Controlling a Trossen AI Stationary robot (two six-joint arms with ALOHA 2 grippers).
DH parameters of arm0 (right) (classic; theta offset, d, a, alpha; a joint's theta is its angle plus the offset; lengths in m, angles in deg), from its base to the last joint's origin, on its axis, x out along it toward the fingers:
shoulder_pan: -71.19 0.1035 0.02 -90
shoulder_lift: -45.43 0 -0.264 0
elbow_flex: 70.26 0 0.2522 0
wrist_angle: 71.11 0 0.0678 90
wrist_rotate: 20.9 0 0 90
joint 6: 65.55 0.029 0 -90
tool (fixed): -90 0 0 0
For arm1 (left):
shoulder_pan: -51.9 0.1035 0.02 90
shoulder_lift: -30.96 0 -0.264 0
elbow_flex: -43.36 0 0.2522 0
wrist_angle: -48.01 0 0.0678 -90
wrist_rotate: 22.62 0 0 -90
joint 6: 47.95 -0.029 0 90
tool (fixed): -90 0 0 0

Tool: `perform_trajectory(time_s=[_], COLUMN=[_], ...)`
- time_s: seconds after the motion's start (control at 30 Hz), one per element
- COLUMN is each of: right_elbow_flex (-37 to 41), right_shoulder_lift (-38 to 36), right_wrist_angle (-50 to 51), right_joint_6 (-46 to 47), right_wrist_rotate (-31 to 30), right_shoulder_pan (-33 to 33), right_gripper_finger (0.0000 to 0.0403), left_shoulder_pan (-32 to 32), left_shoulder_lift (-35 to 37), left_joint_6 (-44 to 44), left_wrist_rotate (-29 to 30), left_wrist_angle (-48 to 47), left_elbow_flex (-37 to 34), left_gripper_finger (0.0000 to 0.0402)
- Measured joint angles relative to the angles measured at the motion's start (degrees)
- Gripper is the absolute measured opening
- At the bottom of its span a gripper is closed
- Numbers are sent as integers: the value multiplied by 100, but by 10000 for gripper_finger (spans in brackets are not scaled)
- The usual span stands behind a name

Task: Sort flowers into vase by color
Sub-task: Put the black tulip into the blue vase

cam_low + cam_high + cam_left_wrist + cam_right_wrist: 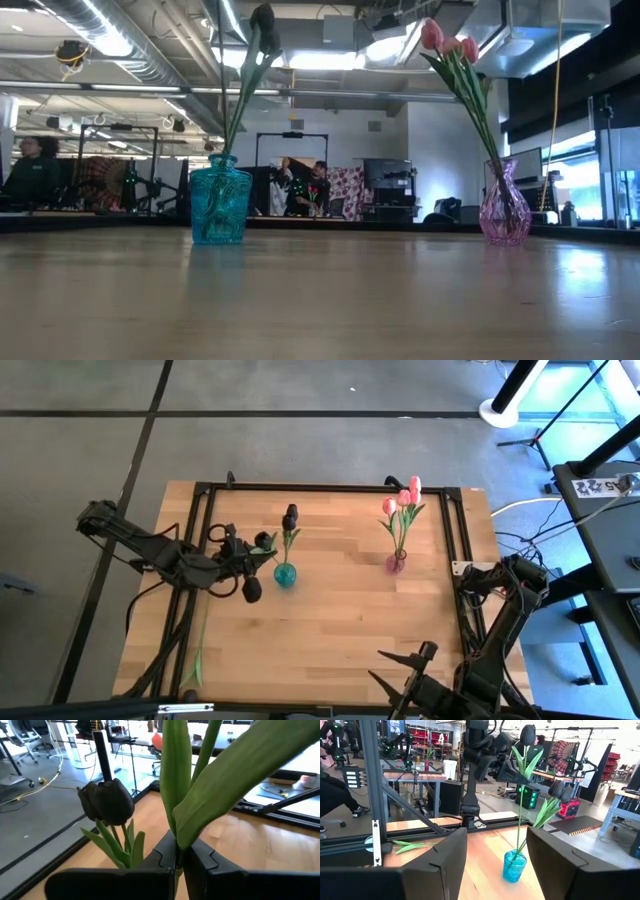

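A teal vase [285, 575] [220, 200] [514, 866] holds black tulips [290, 516] [107, 800] by their stems, leaning toward the far edge. A pink vase [397, 564] [505, 215] holds three pink tulips [404, 496] [447, 40]. My left gripper [258, 555] [180, 852] [517, 772] is raised just left of the teal vase and shut on another tulip's green leaves [200, 785]. In the right wrist view a black head [527, 735] stands above it. My right gripper [395, 670] [495, 865] waits open at the near right. My left gripper pinches a tulip between its two fingers at the foot of the leaves [179, 840], where they spring from the stem. The leaves rise past the fingers. A thin stem [519, 820] hangs down toward the teal vase; whether its end is inside, I cannot tell.
One more tulip [197, 655] [409, 846] lies flat on the table near its left near corner. Black frame rails [330, 488] run along the far, left and right sides. Bare wood lies between the vases and the near edge. People sit in the room behind.
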Motion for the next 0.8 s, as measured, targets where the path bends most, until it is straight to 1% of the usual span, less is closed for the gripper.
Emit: perform_trajectory(time_s=[0.23, 0.53, 0.67, 0.8], right_elbow_flex=[2, 2, 2, 2], right_shoulder_lift=[2, 2, 2, 2], right_wrist_angle=[2, 13, 35, 35], right_joint_6=[0, -2, -2, -2], right_wrist_rotate=[34, 33, 32, 50], right_shoulder_pan=[0, 0, 0, 0], right_gripper_finger=[205, 205, 205, 205], left_shoulder_pan=[113, 166, 166, 178], left_shoulder_lift=[-154, -222, -311, -523], left_joint_6=[163, 347, 623, 985], left_wrist_rotate=[74, -70, -79, -74], left_wrist_angle=[-222, -310, -435, -624], left_elbow_flex=[-4, -4, -4, -4], left_gripper_finger=[10, 11, 13, 26])
